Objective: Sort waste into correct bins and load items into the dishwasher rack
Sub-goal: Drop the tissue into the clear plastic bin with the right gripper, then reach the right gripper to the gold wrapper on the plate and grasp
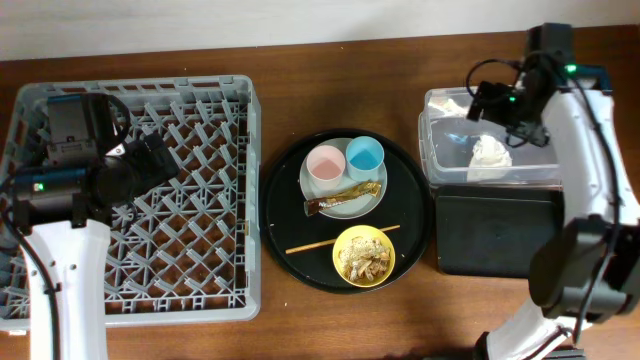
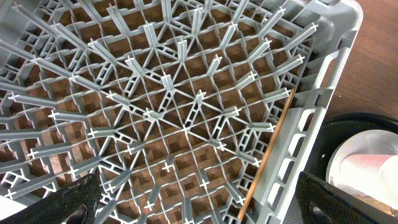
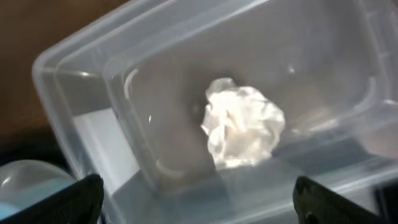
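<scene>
Sorting waste: crumpled napkin [image 3: 242,124] is lying in clear tub [image 3: 81,68], right gripper [image 3: 199,205] hovering above, released and empty. Next move is likely pulling the right arm back, away from the plate.

The left arm [image 1: 62,265] has a broad white shell joined to black cylindrical motor housings, one carrying a small green light [image 1: 40,186]. The right arm [image 1: 592,150] is likewise white with black joints, a green light [image 1: 570,69] and looping thin black cables [image 1: 472,76]. The left gripper [image 2: 200,205] and right gripper [image 3: 199,202] have matte black, finely grained fingers [image 2: 68,202].
</scene>
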Available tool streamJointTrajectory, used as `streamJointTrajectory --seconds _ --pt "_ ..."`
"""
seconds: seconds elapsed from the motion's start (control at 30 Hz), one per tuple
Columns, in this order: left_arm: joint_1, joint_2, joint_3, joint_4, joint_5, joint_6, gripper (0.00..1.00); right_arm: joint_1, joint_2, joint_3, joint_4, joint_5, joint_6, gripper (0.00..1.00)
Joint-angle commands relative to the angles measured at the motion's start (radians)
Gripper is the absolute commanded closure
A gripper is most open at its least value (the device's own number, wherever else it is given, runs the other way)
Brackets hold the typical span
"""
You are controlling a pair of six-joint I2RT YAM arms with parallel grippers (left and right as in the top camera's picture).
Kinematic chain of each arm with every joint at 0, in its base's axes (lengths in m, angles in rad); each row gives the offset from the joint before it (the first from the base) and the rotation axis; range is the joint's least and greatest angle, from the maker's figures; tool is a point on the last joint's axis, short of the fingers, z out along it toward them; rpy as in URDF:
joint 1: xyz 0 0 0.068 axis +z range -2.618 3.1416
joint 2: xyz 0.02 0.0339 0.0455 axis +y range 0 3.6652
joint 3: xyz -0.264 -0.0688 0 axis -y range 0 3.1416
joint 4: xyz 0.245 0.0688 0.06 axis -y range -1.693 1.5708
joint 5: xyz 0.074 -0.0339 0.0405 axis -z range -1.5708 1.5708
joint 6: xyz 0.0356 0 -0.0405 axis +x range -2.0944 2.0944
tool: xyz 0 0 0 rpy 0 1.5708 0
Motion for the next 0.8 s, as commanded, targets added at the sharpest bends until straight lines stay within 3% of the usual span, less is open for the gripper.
streamJointTrajectory --seconds 0.0,0.03,0.1,0.2,0.3,0.5,0.63,0.77 --pt "0.003 -0.015 0.005 0.003 0.007 -0.010 0.01 -0.064 -0.229 0.129 -0.168 -0.054 0.016 0.03" --pt "0.003 -0.015 0.006 0.003 0.007 -0.010 0.01 -0.092 -0.289 0.129 -0.214 -0.054 0.034 0.06" --pt "0.003 -0.015 0.005 0.003 0.007 -0.010 0.01 -0.205 -0.429 0.124 -0.376 -0.054 0.063 0.96" --pt "0.003 -0.015 0.005 0.003 0.007 -0.010 0.01 -0.348 -0.520 0.063 -0.496 -0.054 0.097 0.96" --pt "0.003 -0.015 0.005 0.003 0.007 -0.010 0.01 -0.514 -0.594 -0.128 -0.481 -0.053 0.152 0.96" --pt "0.003 -0.015 0.005 0.003 0.007 -0.010 0.01 -0.743 -0.626 -0.782 -0.200 -0.053 0.336 0.96" --pt "0.003 -0.015 0.006 0.003 0.007 -0.010 0.01 -0.769 -0.626 -1.036 0.052 -0.036 0.341 0.96" --pt "0.003 -0.015 0.005 0.003 0.007 -0.010 0.01 -0.769 -0.626 -1.170 0.203 0.026 0.363 0.96"
